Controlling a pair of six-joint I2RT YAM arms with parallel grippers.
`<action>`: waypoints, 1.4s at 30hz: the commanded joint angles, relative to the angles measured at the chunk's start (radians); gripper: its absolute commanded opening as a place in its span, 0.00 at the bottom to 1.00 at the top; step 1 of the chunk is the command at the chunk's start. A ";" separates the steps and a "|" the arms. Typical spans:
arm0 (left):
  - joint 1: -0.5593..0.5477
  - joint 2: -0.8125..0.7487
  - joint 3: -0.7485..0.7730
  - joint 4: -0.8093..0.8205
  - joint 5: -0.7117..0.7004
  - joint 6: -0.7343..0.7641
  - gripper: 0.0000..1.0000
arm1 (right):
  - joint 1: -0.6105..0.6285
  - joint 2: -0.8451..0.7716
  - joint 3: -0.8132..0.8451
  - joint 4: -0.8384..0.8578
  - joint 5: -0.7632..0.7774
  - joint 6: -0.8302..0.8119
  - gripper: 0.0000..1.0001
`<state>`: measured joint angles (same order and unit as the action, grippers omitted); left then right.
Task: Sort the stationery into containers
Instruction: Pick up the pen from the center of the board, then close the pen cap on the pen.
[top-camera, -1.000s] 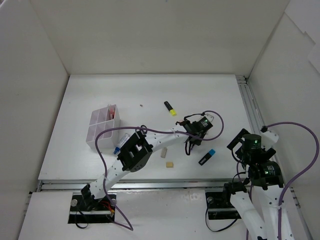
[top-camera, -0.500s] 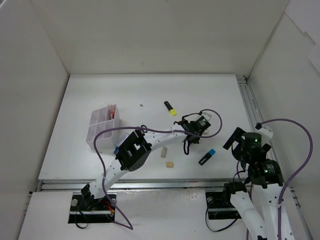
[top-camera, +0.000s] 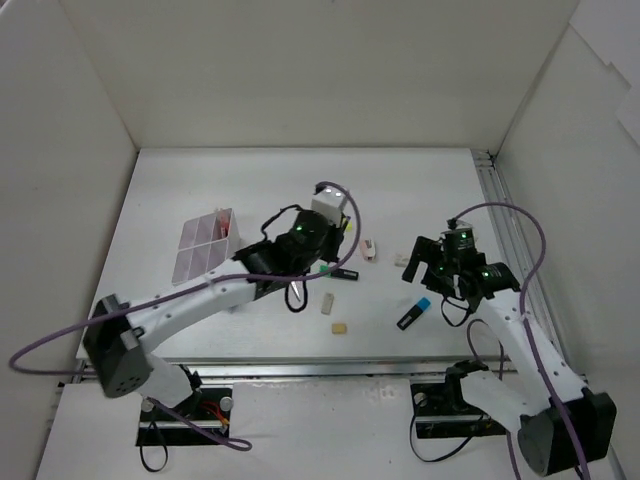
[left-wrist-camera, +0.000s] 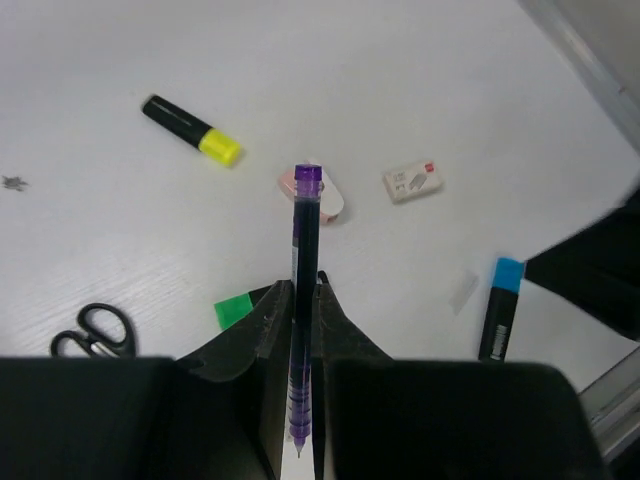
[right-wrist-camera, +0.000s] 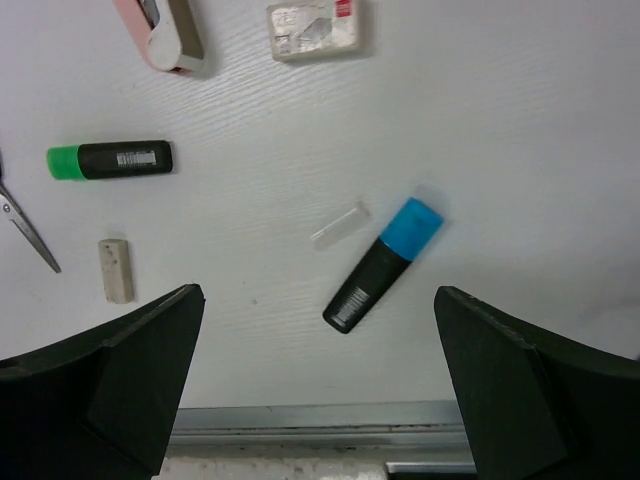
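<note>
Left wrist view: slim dark-purple translucent pen (left-wrist-camera: 303, 300) clamped lengthwise between shut left jaws, purple tip forward, over matte white bench (left-wrist-camera: 100, 230). Beyond: black highlighter with yellow end (left-wrist-camera: 190, 130), rounded pink-white correction tape (left-wrist-camera: 318, 192), wrapped beige eraser (left-wrist-camera: 413, 181). Left arm (top-camera: 200, 295) raised high toward bench middle. Right jaws spread wide above black blue-capped highlighter (right-wrist-camera: 385, 262). Far left, white translucent divided box (top-camera: 205, 245), something reddish in far compartment.

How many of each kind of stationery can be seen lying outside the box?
Highlighters: 3
Erasers: 3
Pen, held in the left gripper: 1
Scissors: 1
Correction tape: 1
Total: 9
</note>
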<state>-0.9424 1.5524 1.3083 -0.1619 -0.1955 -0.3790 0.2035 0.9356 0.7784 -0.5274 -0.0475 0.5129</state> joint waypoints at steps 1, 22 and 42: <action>0.036 -0.193 -0.159 0.154 -0.082 -0.006 0.00 | 0.106 0.118 0.010 0.122 -0.049 0.044 0.98; 0.240 -0.726 -0.515 0.030 -0.269 -0.112 0.00 | 0.246 0.508 0.008 0.233 0.004 0.179 0.98; 0.321 -0.701 -0.495 0.028 -0.248 -0.061 0.00 | 0.221 0.505 0.182 0.236 -0.095 -0.261 0.98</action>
<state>-0.6395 0.8440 0.7589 -0.1928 -0.4625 -0.4694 0.4267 1.5650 0.9703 -0.2584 -0.1131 0.4007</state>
